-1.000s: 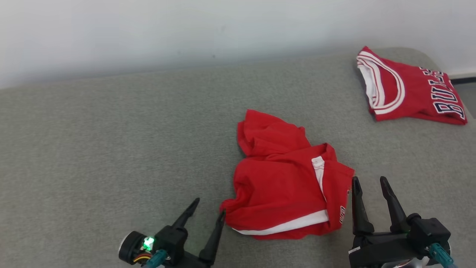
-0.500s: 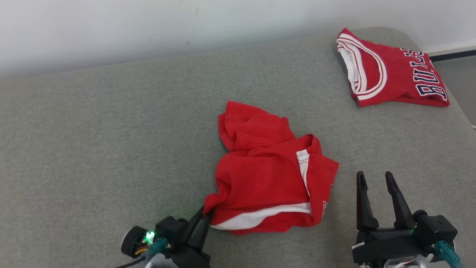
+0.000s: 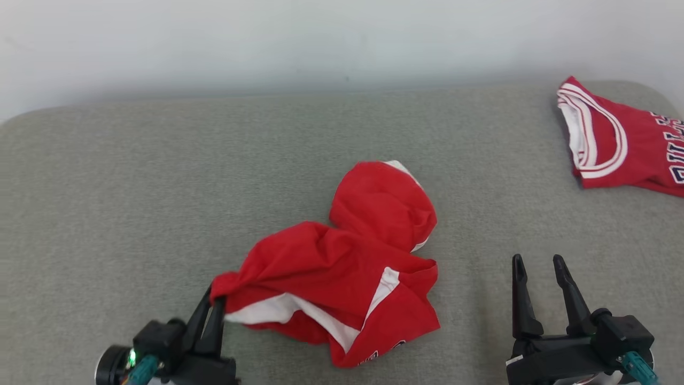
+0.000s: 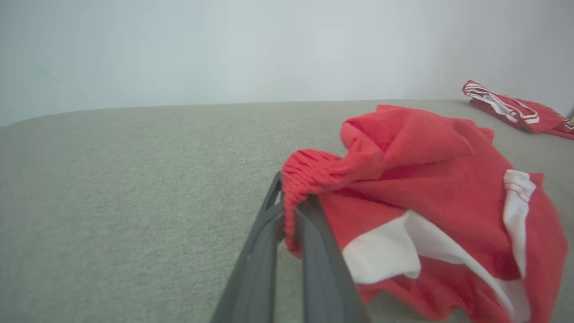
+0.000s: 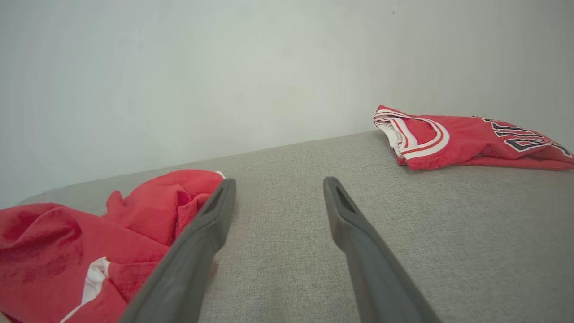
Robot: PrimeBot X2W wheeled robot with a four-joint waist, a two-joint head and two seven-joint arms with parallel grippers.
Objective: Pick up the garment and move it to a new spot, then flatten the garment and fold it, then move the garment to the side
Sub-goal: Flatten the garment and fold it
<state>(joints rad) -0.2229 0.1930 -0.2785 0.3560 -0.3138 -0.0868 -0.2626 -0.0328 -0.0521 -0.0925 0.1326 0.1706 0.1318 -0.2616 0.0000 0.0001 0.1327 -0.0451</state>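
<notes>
While we are gripping: our left gripper (image 3: 215, 299) is pressing its two dark fingers together on a gathered red edge of the red shorts (image 3: 342, 267), at the bundle's left corner.
Left fingers: they are lying low over the grey upholstered surface (image 3: 117, 192), and in the left wrist view we are seeing the pinched edge bunching over their tips.
Right gripper: our right gripper (image 3: 537, 263) is standing with its fingers spread and holding nothing, to the right of the shorts and apart from them.
Shorts: they are lying crumpled near the middle of the surface, showing white stripes, with one rounded lobe pointing toward the pale wall (image 3: 267, 43).
Jersey: a red jersey (image 3: 625, 155) with white trim and dark lettering is lying at the far right of the surface, well apart from the shorts.
</notes>
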